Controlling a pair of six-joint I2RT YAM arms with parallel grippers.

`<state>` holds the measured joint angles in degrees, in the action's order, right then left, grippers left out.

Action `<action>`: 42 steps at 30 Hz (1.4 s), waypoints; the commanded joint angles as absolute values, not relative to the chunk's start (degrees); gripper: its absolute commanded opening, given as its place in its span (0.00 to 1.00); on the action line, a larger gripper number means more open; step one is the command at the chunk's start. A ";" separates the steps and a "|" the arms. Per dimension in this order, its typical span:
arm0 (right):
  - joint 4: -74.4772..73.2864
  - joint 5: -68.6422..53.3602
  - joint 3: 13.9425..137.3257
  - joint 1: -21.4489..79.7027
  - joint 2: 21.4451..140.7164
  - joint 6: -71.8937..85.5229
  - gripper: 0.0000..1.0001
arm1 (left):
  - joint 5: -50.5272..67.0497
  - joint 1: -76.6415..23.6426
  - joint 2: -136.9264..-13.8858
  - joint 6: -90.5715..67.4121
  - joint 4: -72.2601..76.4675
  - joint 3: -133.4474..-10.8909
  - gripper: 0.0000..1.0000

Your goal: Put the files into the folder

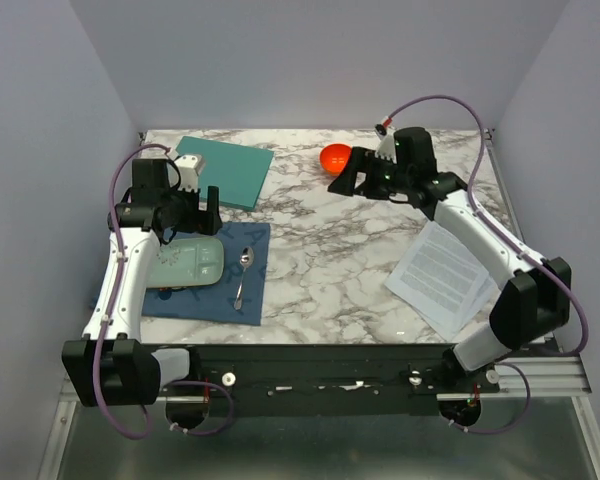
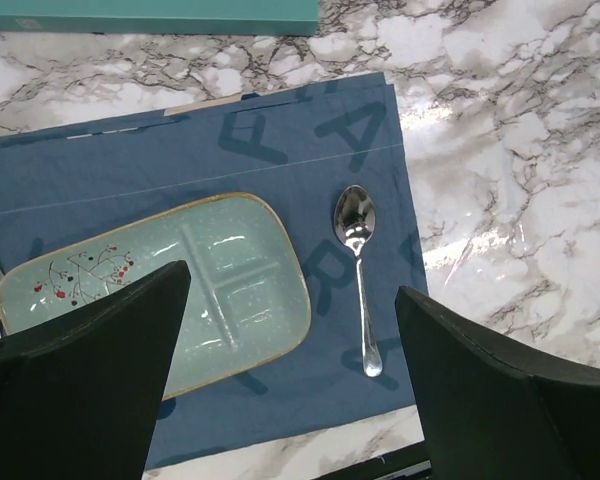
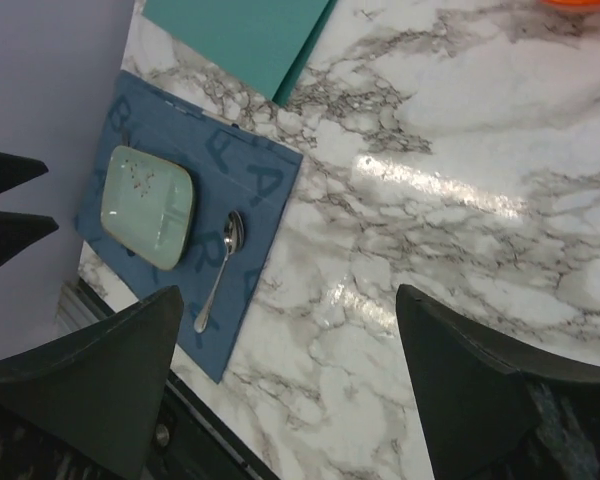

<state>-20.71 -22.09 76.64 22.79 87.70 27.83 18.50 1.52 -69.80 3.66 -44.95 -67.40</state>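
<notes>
Now files [image 1: 442, 275] lie at right, folder [image 1: 223, 168] far off, back left; left fingers [image 2: 90, 380] & right fingers [image 3: 480, 380] spread wide, empty, ready to grab.

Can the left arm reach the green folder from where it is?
Probably yes. The left gripper hangs open over the blue mat, the folder lies flat just beyond it, and nothing stands between them.

I see a blue mat [image 1: 215, 300] on the marble bench [image 1: 330, 260]. A pale green tray [image 1: 195, 262] and a spoon [image 1: 242, 280] lie side by side on it. An orange bowl [image 1: 336, 157] sits far back.
</notes>
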 commanded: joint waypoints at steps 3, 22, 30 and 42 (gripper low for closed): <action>-20.13 -21.17 87.53 26.97 100.97 28.91 0.92 | 19.16 3.60 -70.66 1.23 -40.87 -68.64 0.99; -2.39 -17.15 81.44 32.69 107.25 29.37 0.80 | -1.84 8.44 -106.24 -5.63 -21.80 -92.25 0.99; 2.11 -12.22 63.64 33.31 89.05 23.65 0.83 | -7.03 11.25 -126.70 -5.71 -23.11 -113.09 0.99; -5.09 -5.10 53.44 34.36 66.19 20.30 0.83 | -5.37 12.66 -141.84 -7.38 -24.26 -129.37 0.99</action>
